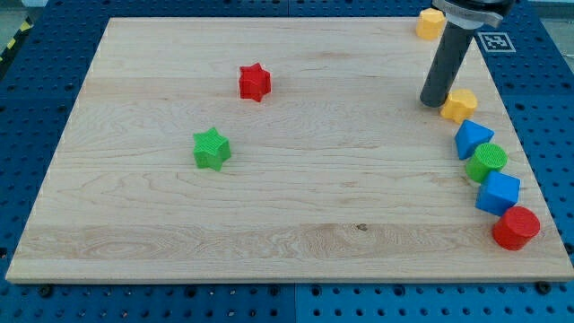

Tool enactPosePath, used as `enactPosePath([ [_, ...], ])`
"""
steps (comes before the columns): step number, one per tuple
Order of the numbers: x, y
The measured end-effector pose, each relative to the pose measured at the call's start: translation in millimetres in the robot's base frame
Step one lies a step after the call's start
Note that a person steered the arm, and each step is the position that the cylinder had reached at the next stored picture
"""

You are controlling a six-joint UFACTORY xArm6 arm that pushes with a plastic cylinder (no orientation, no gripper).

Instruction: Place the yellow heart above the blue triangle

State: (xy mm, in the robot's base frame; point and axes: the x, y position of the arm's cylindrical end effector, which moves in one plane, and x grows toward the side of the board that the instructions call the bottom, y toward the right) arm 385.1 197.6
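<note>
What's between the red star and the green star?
Nothing: in the camera view, only bare wooden board lies between the red star and the green star.

Pale wooden board [269, 224], blue pegboard [36, 99]

You get bright, even light from overhead on the pale counter [296, 215], with no glare. Shadows are soft and short, tucked close under each block and beside the rod. Focus is sharp throughout, no motion blur; the counter's edges narrow toward the view's top.
</note>
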Motion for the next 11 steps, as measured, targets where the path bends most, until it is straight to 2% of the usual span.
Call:
enactPosePath([
  [2, -35.5, 8.7],
  [3, -15.1, 24.5],
  [5, -12.3, 36.7],
  [7, -11.9, 76.0],
  [11, 2.7, 70.1],
])
